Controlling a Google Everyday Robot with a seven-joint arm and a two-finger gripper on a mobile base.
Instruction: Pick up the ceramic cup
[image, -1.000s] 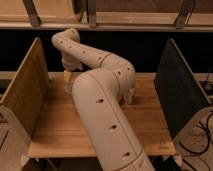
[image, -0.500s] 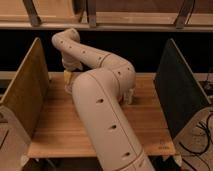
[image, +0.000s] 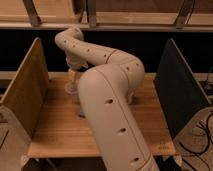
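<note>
The ceramic cup (image: 71, 89) is a small pale round cup standing on the wooden table (image: 60, 125) at the back left. My gripper (image: 73, 78) hangs straight down from the wrist and sits right above the cup, well clear of its rim. The big beige arm (image: 110, 100) bends from the front up to the right and back left to the gripper. It hides the middle of the table.
A wooden side panel (image: 25, 90) stands along the table's left edge and a dark panel (image: 180, 90) along the right. A small pale upright object (image: 129, 98) stands just right of the arm. A dark shelf and rails run behind the table.
</note>
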